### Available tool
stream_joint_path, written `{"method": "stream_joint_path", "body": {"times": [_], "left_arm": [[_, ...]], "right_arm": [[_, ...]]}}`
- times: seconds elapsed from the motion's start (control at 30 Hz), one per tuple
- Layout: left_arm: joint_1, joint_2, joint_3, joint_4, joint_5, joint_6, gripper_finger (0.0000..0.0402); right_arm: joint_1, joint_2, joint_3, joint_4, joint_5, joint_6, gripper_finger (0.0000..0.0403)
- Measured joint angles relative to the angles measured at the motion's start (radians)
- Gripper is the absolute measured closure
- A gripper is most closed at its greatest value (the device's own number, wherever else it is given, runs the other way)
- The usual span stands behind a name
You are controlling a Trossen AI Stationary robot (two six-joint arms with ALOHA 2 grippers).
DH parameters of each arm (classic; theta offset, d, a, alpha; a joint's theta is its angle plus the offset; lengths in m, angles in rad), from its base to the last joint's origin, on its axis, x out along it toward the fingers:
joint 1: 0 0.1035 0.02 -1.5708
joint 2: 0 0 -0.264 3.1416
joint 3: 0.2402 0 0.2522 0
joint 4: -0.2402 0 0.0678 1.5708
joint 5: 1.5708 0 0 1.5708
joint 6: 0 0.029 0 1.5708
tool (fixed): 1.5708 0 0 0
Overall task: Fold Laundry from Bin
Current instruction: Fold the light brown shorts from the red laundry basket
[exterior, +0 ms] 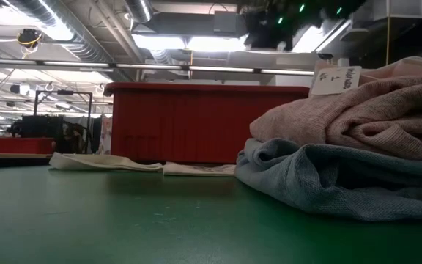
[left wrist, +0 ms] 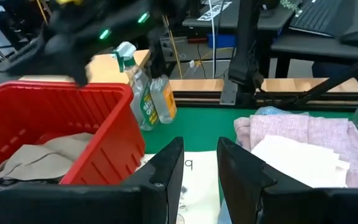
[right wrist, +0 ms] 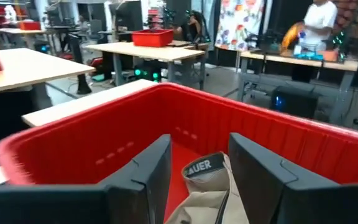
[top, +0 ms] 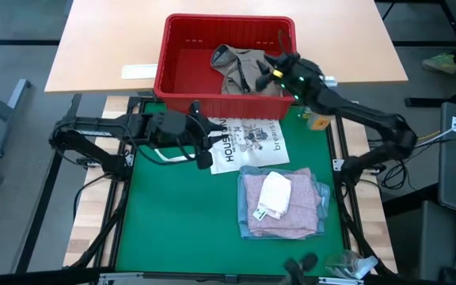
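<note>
The red rectangular plastic bin (top: 182,63) with slotted sides stands at the far edge of the green worktop (top: 180,222), and serves here as the landmark. Inside it, towards its right half, lies a crumpled khaki-grey cloth garment (top: 242,67); in the right wrist view a dark collar label (right wrist: 204,166) shows on it.

The right end effector (top: 274,70) hangs over the bin's right half, high above the khaki-grey garment. Its two dark fingers (right wrist: 143,180) stand spread apart with the garment visible in the gap between them; they pinch nothing.

The left end effector (top: 206,142) sits just in front of the bin's near wall, over the left edge of a flat white tote bag printed "HOUSTON" (top: 248,141) that lies against the bin's front. Its fingers (left wrist: 166,171) stand parted and empty.

Further in front of the bin, beyond the tote bag, is a stack of folded laundry: a light blue cloth piece (top: 320,194) at the bottom, a pale pink knitted piece (top: 279,218) on it, and a small folded white piece (top: 275,192) on top.

To the right of the bin, at the worktop's edge, stand a clear spray bottle (left wrist: 139,93) and a smaller clear bottle with an amber label (left wrist: 164,98).
</note>
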Motion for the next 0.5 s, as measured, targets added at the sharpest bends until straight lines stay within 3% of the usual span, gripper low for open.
{"method": "stream_joint_path", "body": {"times": [0.3, 0.5], "left_arm": [[0.000, 0.000, 0.000, -0.019, 0.000, -0.002, 0.0308], [0.000, 0.000, 0.000, -0.019, 0.000, -0.009, 0.0308]], "right_arm": [[-0.137, 0.356, 0.187, 0.048, -0.103, 0.154, 0.0242], [-0.156, 0.595, 0.383, 0.007, -0.058, 0.164, 0.0242]]}}
